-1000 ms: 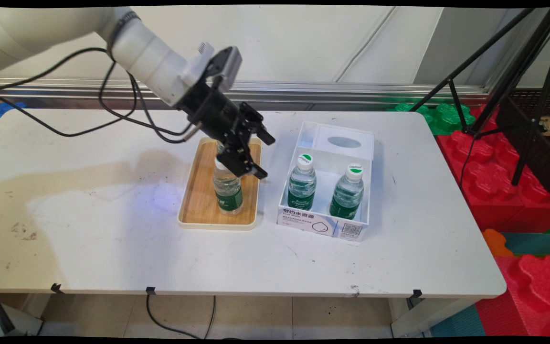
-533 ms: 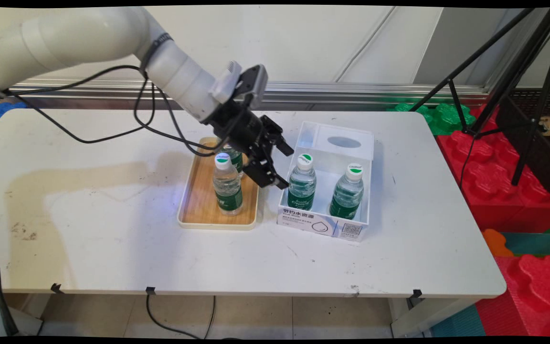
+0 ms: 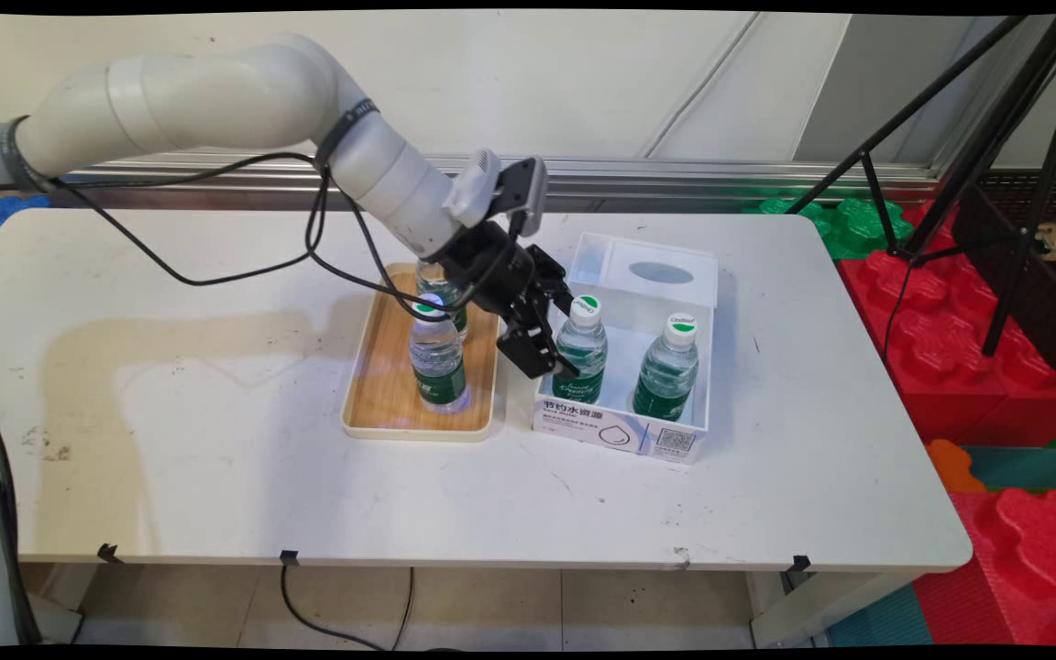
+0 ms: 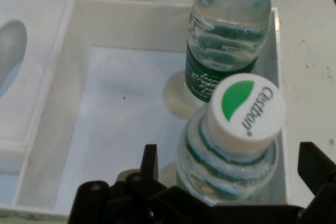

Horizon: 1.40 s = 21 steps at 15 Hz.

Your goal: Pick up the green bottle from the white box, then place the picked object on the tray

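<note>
- On the white desk point(image 3: 216, 477), a wooden tray point(image 3: 379, 403) carries two clear water bottles with green labels; the front tray bottle point(image 3: 437, 353) stands upright, the rear tray bottle point(image 3: 447, 298) is mostly hidden behind the arm.
- The end effector point(image 3: 557, 341) has its fingers spread apart, one on each side of the left box bottle point(image 3: 580, 348), not closed on it.
- That bottle is clear plastic, filled with water, with a dark green wrap and a white cap point(image 4: 245, 109) bearing a green leaf shape and lettering too slanted to read surely.
- It stands in a white open-topped box point(image 3: 615, 431), printed with Chinese characters and a QR code.
- The right box bottle point(image 3: 667, 367) stands beside it.
</note>
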### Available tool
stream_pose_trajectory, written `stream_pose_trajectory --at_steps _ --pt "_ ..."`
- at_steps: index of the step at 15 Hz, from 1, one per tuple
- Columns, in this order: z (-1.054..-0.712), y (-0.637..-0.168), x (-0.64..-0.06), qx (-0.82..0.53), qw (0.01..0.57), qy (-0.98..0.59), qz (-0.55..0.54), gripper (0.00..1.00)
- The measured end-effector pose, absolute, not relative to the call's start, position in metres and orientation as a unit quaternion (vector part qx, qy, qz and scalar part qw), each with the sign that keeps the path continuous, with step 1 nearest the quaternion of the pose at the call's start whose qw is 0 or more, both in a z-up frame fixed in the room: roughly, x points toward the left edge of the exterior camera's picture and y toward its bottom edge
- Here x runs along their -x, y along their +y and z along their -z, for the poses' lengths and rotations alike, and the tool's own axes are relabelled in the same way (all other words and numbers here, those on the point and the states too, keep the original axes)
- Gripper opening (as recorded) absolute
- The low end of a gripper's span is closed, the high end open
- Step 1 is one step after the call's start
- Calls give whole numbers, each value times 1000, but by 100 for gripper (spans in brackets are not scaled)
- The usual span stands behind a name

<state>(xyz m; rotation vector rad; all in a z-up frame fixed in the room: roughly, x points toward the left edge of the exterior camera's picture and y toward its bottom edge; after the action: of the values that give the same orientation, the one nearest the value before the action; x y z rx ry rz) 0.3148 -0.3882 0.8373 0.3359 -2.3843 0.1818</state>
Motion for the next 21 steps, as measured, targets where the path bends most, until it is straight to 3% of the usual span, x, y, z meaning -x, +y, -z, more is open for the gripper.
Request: stream_pose_trajectory --at_steps 8,9,21 --pt "-820 -400 -297 -125 363 -920 -76 100" --pt "-819 -401 -296 -124 364 -920 -76 0" --pt "-844 -396 -303 -118 384 -911 -90 0"
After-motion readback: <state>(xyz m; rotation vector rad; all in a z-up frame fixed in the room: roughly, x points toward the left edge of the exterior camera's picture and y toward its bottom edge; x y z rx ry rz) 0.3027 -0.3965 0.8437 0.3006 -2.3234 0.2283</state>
